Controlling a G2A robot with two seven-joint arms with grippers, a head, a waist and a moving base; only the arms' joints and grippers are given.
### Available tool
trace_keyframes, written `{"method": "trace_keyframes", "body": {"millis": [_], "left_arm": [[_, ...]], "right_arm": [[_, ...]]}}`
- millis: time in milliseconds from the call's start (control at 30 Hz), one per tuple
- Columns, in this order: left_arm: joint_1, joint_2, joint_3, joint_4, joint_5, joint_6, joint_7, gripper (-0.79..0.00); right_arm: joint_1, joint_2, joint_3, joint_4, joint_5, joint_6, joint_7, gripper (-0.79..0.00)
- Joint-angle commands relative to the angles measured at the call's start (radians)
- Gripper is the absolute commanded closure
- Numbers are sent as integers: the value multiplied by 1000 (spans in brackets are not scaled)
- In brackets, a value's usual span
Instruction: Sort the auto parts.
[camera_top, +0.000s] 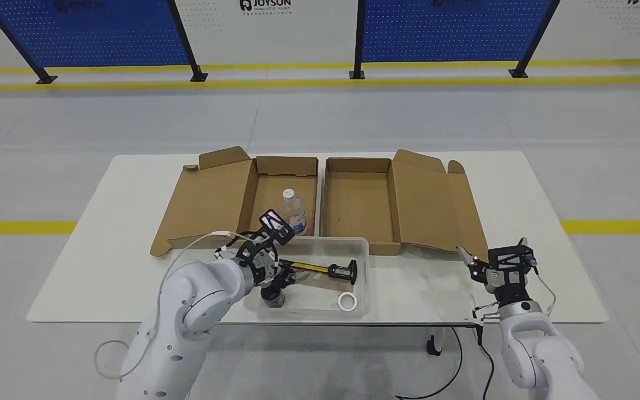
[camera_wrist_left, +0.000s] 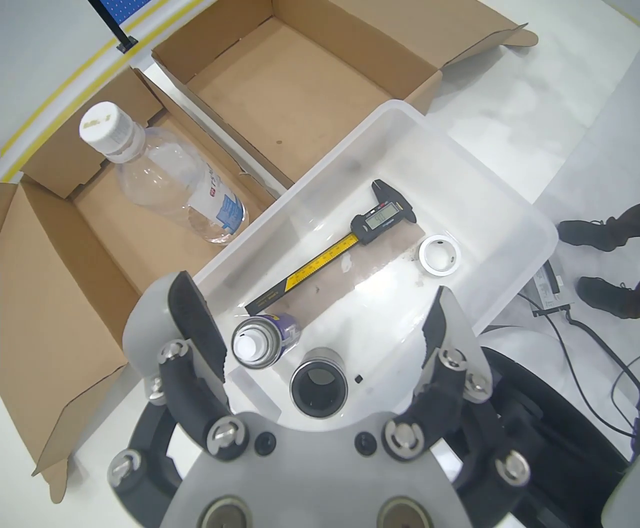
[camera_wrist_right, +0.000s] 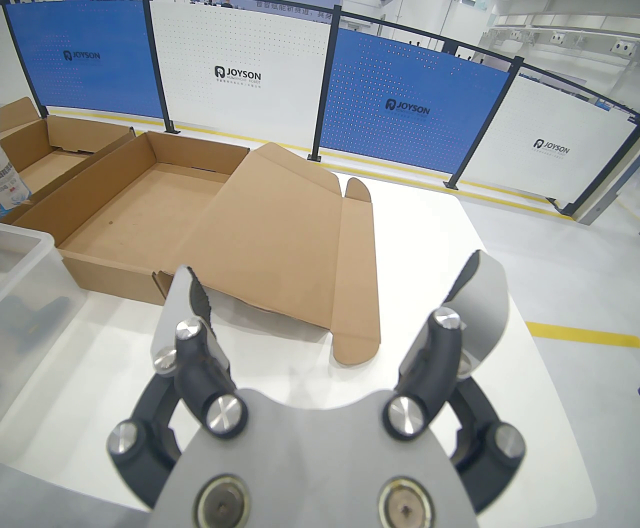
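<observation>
Your left pincer (camera_wrist_left: 315, 295), spread wide: spray can (camera_wrist_left: 260, 342) and black cylinder (camera_wrist_left: 319, 385) upright between its fingers (camera_wrist_left: 192, 310); bin wall (camera_wrist_left: 280, 200) beside one finger.

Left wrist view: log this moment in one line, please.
left end effector: open, over bin | in bin: caliper, ring, spray can, black cylinder | left box: bottle | right end effector: open, above table

The top view looks steeply down on the whole table (camera_top: 100, 260) from afar. The left wrist view hangs close above the clear bin (camera_wrist_left: 480, 165) at 6 o'clock. The right wrist view sits low at 4 o'clock and faces 11 o'clock. All three views share the cardboard box (camera_wrist_right: 140, 210) at 1 o'clock.
</observation>
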Motion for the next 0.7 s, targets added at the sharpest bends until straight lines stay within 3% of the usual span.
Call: {"method": "trace_keyframes", "body": {"millis": [0, 300, 400, 533, 667], "left_arm": [[-9, 2, 3, 8, 3, -7, -3, -785], [-102, 6, 55, 98, 2, -6, -83, -779], [-127, 6, 79, 135, -8, -3, -116, -733], [-150, 8, 103, 172, -7, -3, -140, -782], [-160, 10, 115, 201, 9, 9, -138, -711]], "right_arm": [[0, 0, 0, 0, 0, 0, 0, -785], [0, 0, 0, 0, 0, 0, 0, -785], [0, 0, 0, 0, 0, 0, 0, -785], [0, 0, 0, 0, 0, 0, 0, -785], [0, 0, 0, 0, 0, 0, 0, -785]]}}
